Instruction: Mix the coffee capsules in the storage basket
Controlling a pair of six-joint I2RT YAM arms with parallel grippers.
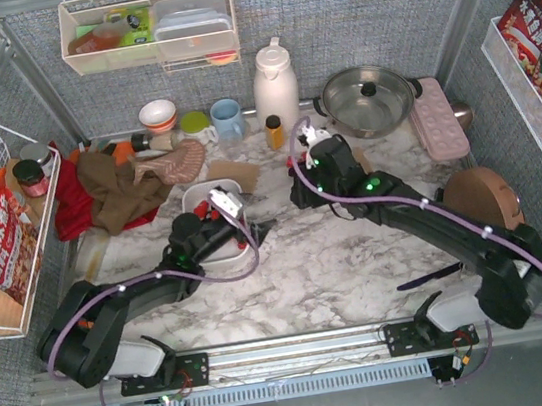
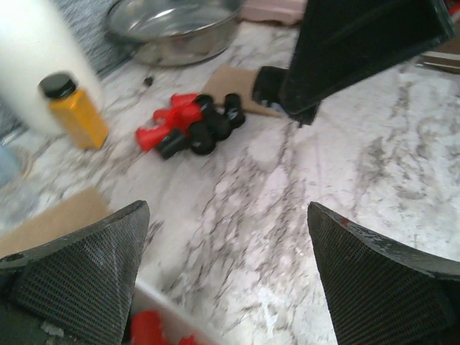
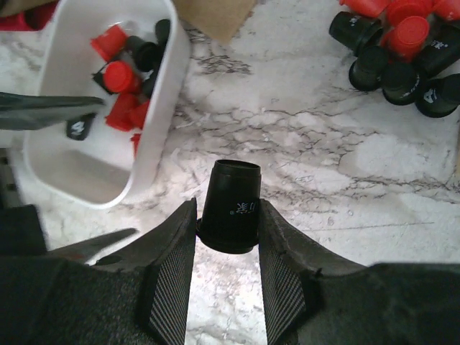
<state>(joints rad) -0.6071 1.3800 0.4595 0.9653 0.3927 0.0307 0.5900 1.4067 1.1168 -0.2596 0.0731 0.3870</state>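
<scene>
My right gripper is shut on a black coffee capsule, held above the marble with its narrow end pointing away. Left of it lies the white storage basket with red and black capsules inside. A loose heap of red and black capsules rests on the table at the upper right of the right wrist view; the left wrist view shows the same heap. My left gripper hangs open over the basket's rim, nothing between its fingers. From above, both grippers hover mid-table.
An orange-yellow bottle stands left of the heap, beside a white jug. A steel pot and a pink tray lie at the back right. Cloths are piled at the back left. A cardboard piece lies under the heap's far side.
</scene>
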